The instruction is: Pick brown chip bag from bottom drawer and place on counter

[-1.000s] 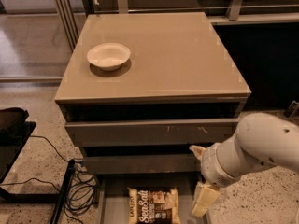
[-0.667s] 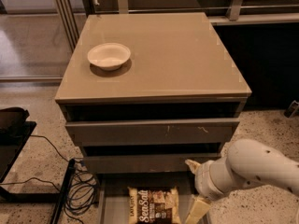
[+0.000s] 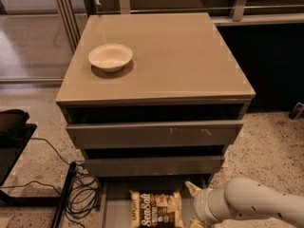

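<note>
The brown chip bag (image 3: 156, 209) reads "Sea Salt", with the tool (image 3: 192, 205) just beside it.

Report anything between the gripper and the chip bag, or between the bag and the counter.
Nothing visible lies between the gripper and the bag just left of it. On the way up, two upper drawers jut out; a bowl occupies the counter left.

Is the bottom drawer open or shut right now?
Open: the bottom drawer is pulled out, brown chip bag lying inside; hand low, right of the bag.
</note>
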